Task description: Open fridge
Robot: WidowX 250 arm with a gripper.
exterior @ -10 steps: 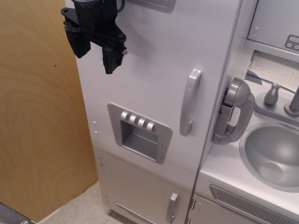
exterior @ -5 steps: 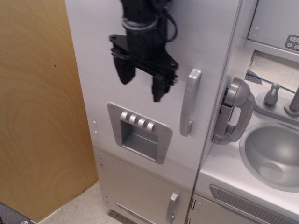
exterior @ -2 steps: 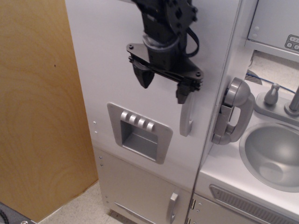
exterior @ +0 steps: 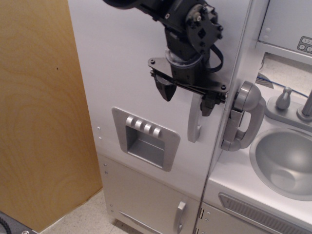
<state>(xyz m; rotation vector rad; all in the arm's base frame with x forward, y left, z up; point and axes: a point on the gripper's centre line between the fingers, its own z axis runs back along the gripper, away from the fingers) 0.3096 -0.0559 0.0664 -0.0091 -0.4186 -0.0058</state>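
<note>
The white fridge [exterior: 122, 73] stands with its large door closed. Its silver vertical bar handle [exterior: 195, 124] is at the door's right side, and the grey four-button dispenser panel [exterior: 145, 137] is below the middle. My black gripper [exterior: 187, 97] hangs open in front of the door. Its left finger [exterior: 165, 89] is left of the handle and its right finger [exterior: 208, 104] is right of it. The fingers straddle the handle's upper part, which the gripper hides. I cannot tell whether they touch it.
A grey toy phone handset [exterior: 243, 117] hangs just right of the fridge. A sink [exterior: 285, 161] with a tap [exterior: 307, 107] lies to the right. A smaller white door [exterior: 151, 202] with a small silver handle [exterior: 180, 214] is below. A wooden panel [exterior: 39, 112] stands to the left.
My gripper has moved from the door's upper left down and to the right, and now its open fingers are on either side of the bar handle. The door has not moved.
</note>
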